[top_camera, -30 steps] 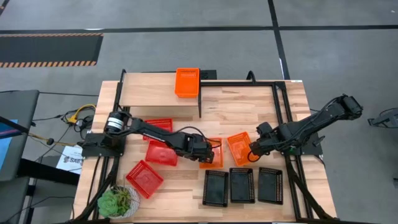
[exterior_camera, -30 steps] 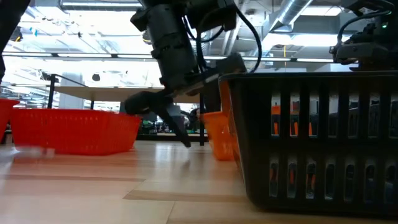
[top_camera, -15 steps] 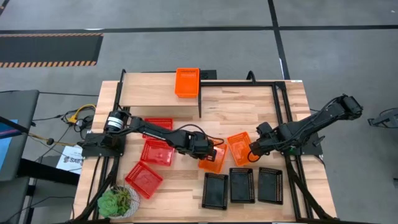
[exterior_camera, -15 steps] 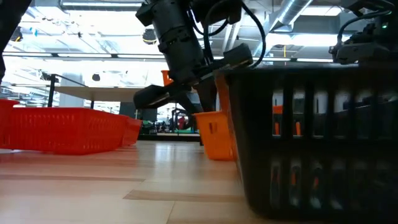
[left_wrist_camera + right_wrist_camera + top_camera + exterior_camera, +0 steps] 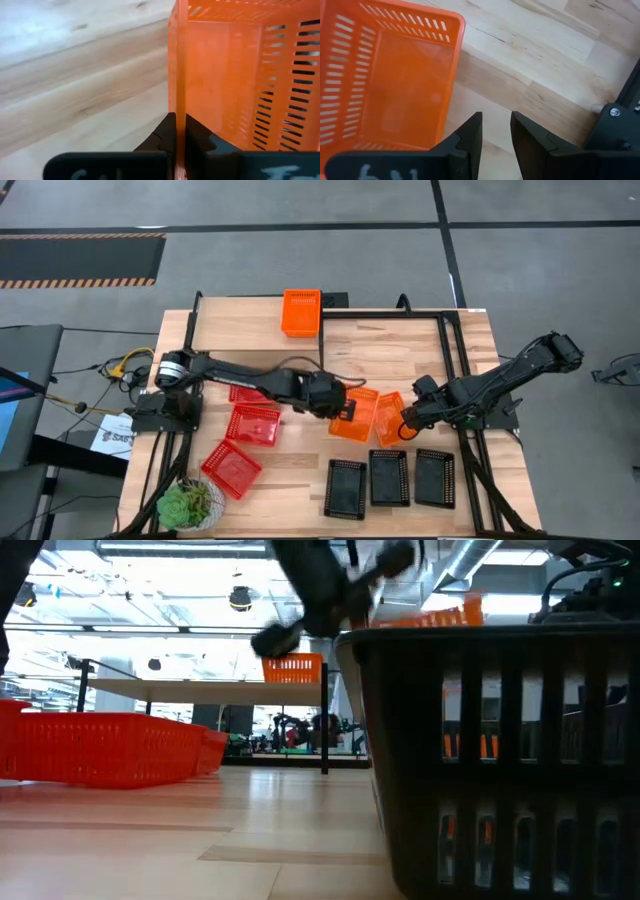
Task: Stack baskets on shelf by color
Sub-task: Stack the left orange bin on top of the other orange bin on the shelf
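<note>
My left gripper (image 5: 338, 404) is shut on an orange basket (image 5: 357, 416), held above the table's middle; the low view shows the basket (image 5: 432, 616) raised behind a black one (image 5: 500, 750). A second orange basket (image 5: 390, 418) rests on its bottom on the table, just left of my right gripper (image 5: 405, 423), which is open and empty (image 5: 495, 135). A third orange basket (image 5: 301, 312) stands on the shelf (image 5: 240, 325). Three red baskets (image 5: 253, 425) lie at the left. Three black baskets (image 5: 389, 477) stand in a row near the front edge. My left gripper pinches the orange basket's side wall at its rim (image 5: 177, 107), one finger inside the basket and one outside. The fingers come from the table's left, at the basket's left end (image 5: 343, 410). The basket is lifted clear of the table.
A green potted plant (image 5: 190, 505) stands at the near left corner. The shelf's black frame post (image 5: 321, 350) stands far of the held basket. Bare tabletop (image 5: 390, 355) lies at the far right. The near black basket fills much of the low view.
My left gripper has risen with the orange basket and gone a little toward the table's right and far edges. The basket stood on the table a second ago and now hangs clear of it, closer to the second orange basket.
</note>
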`<action>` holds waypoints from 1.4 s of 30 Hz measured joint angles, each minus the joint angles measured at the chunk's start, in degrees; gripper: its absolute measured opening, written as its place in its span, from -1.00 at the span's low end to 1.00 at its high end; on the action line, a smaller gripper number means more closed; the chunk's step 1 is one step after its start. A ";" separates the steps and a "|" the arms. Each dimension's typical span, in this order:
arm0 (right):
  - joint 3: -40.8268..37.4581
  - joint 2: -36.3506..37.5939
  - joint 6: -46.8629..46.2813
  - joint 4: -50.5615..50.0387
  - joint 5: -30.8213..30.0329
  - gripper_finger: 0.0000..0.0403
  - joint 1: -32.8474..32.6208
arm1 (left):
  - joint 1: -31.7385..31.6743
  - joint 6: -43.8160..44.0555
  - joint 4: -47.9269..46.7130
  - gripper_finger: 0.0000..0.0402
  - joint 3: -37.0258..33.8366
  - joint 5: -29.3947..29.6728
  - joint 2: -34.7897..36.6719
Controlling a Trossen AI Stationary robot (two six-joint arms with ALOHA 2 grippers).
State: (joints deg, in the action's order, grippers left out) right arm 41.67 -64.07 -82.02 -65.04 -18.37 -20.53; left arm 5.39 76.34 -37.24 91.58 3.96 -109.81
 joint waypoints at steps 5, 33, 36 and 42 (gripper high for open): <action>0.02 0.01 0.05 -0.84 -0.44 -0.38 0.00 | -0.01 -3.27 -11.04 -1.00 6.85 1.42 5.04; 0.02 0.00 -2.14 -0.43 -1.22 -0.38 1.07 | -37.79 -32.51 -33.80 -1.00 23.99 9.47 10.28; 0.02 0.02 -2.03 -0.52 -1.22 -0.38 2.21 | -38.69 -34.21 -34.63 -1.00 23.98 8.63 8.47; 0.02 0.01 -1.14 -0.52 -1.19 -0.38 3.95 | -39.41 -34.30 -34.08 -1.00 23.95 6.76 6.24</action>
State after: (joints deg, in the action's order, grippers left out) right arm 41.69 -64.06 -83.16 -65.56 -19.56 -16.58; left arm -34.02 42.04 -71.33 115.52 10.72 -103.58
